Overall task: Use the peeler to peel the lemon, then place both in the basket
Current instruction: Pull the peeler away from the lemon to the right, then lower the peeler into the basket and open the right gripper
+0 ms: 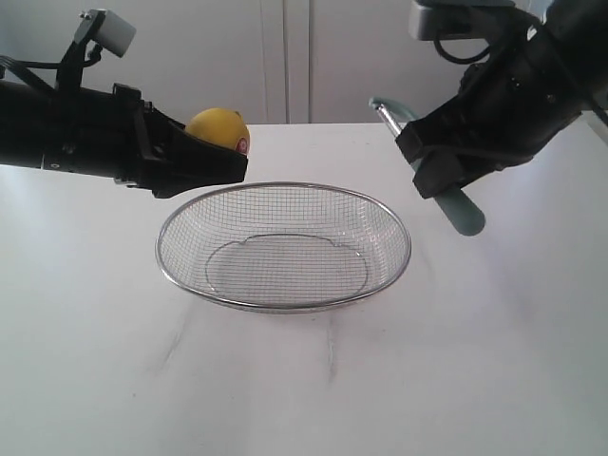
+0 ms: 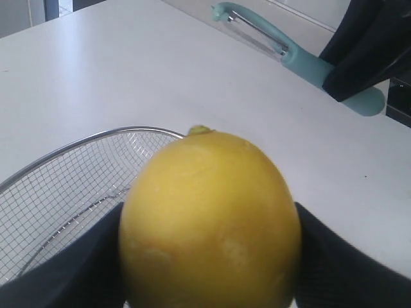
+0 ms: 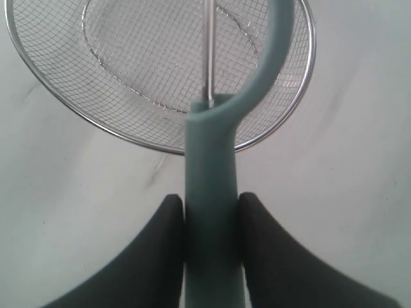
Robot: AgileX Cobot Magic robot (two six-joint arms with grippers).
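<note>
Two things held | left pincer (image 1: 228, 158) clamped on lemon (image 1: 218, 125), skin looks on | right pincer (image 1: 442, 180) clamped on peeler (image 1: 465, 212) | basket (image 1: 380, 237) empty | peeling and both drops left.

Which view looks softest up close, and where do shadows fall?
Left wrist view: the lemon looms close, slightly soft; right wrist view: the peeler blurs near the lens, the basket sharper; exterior view: faint shadow beneath it.

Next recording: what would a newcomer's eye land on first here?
The bright yellow lemon, clamped in the left gripper by the far left rim of the basket. Next, the teal peeler, held in the right gripper and raised to the basket's right. The basket itself sits empty in the middle.
</note>
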